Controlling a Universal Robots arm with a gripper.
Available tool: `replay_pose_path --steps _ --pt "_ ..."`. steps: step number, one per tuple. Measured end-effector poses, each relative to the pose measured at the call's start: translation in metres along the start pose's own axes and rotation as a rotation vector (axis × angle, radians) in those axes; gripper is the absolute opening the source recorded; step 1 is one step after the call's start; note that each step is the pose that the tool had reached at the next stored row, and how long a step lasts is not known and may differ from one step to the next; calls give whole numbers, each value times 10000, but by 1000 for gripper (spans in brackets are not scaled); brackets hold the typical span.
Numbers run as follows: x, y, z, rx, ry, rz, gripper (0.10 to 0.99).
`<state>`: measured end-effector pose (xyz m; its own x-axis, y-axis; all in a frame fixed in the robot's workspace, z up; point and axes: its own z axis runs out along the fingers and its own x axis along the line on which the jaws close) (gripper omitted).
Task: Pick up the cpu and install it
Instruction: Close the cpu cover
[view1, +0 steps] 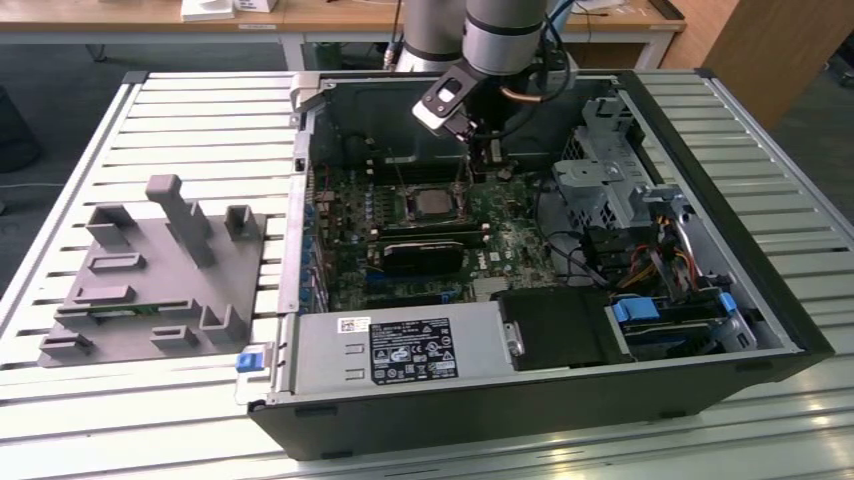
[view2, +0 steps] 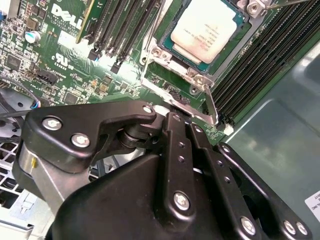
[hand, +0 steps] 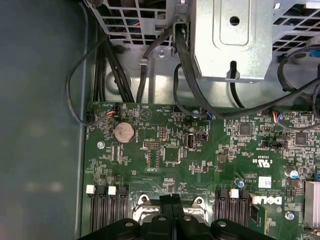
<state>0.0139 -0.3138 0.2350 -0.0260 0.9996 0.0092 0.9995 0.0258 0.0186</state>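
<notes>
Inside the computer case (view1: 534, 410), we see the cpu (view2: 207, 27) seated in its motherboard (hand: 200, 165) socket; nearby, the pincer (hand: 172, 200) hovers closed and empty.

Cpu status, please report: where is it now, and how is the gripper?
Gripper shut, low beside socket. Cpu lies in socket. Nothing on top of it.

Slatted pale table (view1: 200, 120) with open computer case (view1: 534, 420) and gray fixture plate (view1: 134, 290).
</notes>
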Motion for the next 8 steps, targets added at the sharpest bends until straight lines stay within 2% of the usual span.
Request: replay_pose_path --steps 8 --pt "1 -36 2 0 0 -1 106"
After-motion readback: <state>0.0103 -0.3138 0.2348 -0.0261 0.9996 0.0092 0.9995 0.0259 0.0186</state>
